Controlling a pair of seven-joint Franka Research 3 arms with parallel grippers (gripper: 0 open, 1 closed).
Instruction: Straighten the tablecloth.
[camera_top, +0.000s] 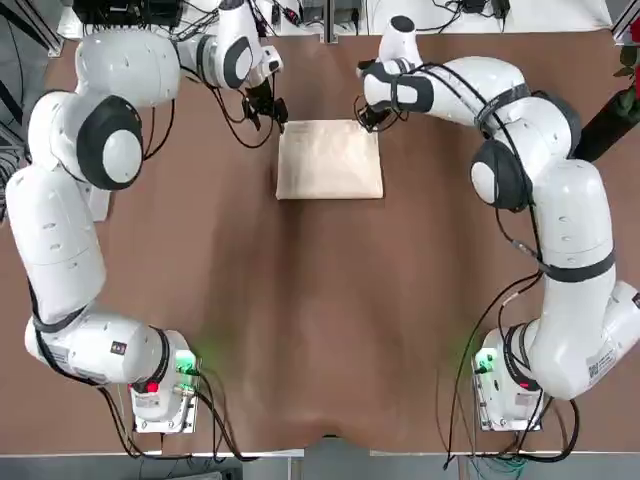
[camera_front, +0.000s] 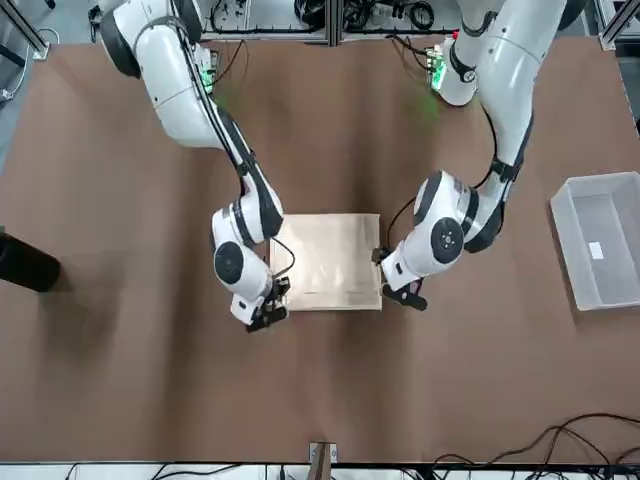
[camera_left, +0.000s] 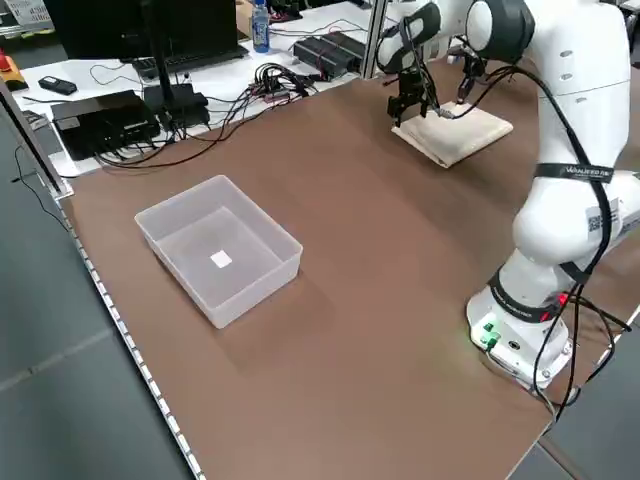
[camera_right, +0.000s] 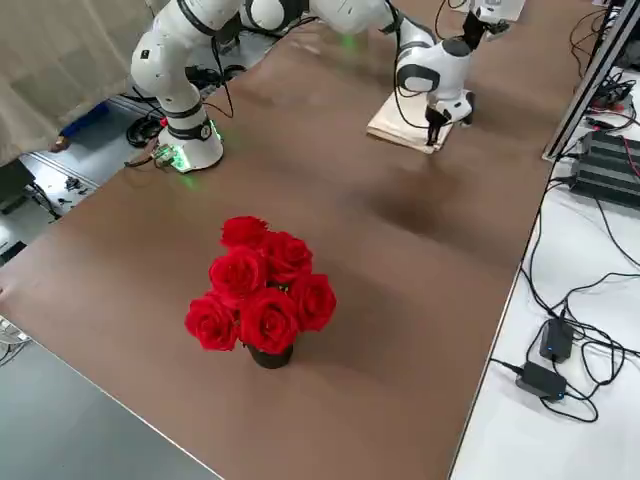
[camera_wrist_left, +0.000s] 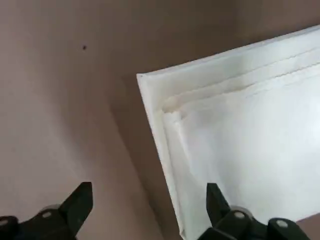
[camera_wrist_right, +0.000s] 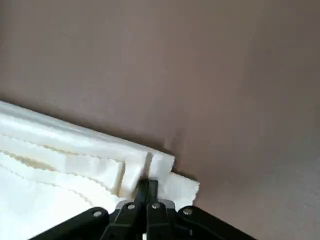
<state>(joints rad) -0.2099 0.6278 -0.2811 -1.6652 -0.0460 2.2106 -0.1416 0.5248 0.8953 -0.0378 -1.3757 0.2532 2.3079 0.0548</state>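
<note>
Tablecloth (camera_top: 329, 160) fabric sits folded into a squarish, cream-coloured pad in the upper middle of the top view, flat on the brown table covering (camera_top: 320, 320), which is matte and shows long soft creases running toward the bottom edge. In the left wrist view the pad's edge reveals several stacked layers, one hem finely scalloped, the surface faintly woven.

At the pad's upper left corner in the top view, the left gripper (camera_top: 272, 110) points down with its dark fingers spread wide — in its own wrist view the two tips stand far apart, one over bare brown cover, the other over the cream layers, holding nothing. At the upper right corner the right gripper (camera_top: 372, 118) is pinched tight; its wrist view shows the black fingers pressed together on a small bunched fold at the cloth's corner.

Off to the side, the front view shows a translucent plastic bin (camera_front: 603, 240) at the right edge, rectangular and shallow, with a small white scrap inside. A rounded bunch of red roses (camera_right: 262, 290) in a dark pot stands in the lower middle of the right side view, well apart from the cloth.
</note>
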